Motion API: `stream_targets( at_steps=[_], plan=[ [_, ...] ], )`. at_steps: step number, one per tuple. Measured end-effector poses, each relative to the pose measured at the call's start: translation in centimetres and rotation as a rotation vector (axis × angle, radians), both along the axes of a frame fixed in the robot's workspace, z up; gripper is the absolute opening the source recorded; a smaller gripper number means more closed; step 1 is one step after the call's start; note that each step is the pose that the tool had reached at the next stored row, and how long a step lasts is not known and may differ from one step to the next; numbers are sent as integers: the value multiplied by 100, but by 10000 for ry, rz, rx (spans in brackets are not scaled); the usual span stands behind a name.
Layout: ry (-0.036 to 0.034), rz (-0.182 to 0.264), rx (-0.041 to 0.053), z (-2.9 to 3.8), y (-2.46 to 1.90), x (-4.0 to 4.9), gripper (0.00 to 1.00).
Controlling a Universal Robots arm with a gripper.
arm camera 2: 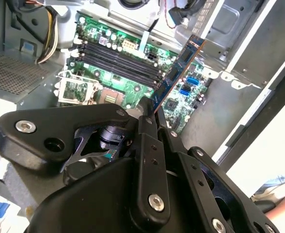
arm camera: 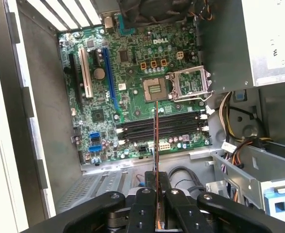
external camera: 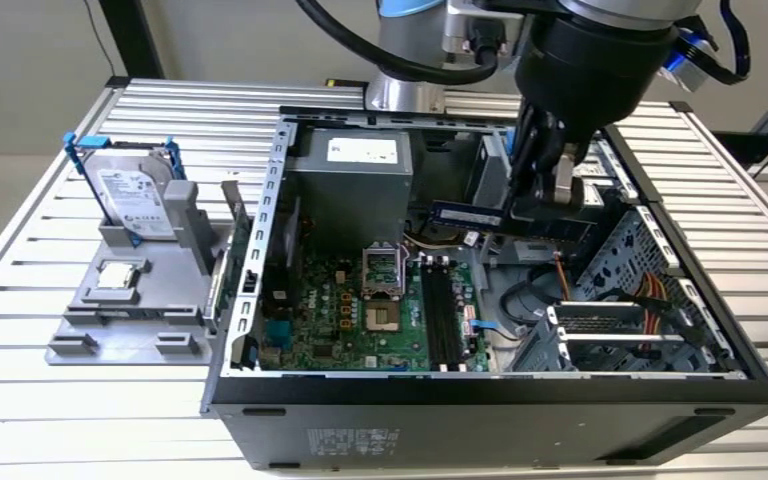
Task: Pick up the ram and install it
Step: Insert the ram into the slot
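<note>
The gripper (external camera: 546, 205) is clamped on the ram (external camera: 488, 217) and grips it near the middle. In the first wrist view the black fingers (arm camera: 143, 196) press on either face of the stick.

Location: the ram hangs in the air above the open computer case (external camera: 491, 425), over its interior and apart from the motherboard (external camera: 344, 320).

Orientation: in the exterior view the long axis lies near level. One end points to the exterior view's left, toward the middle of the case. In the first wrist view the stick is seen edge-on, a thin line crossing the case's memory slots (arm camera: 162, 127) at about a right angle — not parallel to them. In the second wrist view its bluish face shows, running out from the fingers over the green board.

Outside the case, on the exterior view's left, a hard drive (external camera: 135, 190) in a blue frame stands upright in a grey holder (external camera: 71, 345). A square processor chip (external camera: 120, 274) lies flat on the same holder.
</note>
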State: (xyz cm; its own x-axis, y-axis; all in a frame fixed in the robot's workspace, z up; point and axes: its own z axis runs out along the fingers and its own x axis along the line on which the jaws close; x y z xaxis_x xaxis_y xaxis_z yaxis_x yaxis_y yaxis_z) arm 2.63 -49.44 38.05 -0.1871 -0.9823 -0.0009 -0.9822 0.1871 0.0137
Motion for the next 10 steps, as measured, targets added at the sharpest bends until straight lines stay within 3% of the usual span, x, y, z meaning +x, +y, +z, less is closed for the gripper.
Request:
stream_targets(
  at_steps=[5,10],
  plan=[
    [0,6,0,0,72,-2,0],
    [0,15,0,0,80,-3,0]
  ],
)
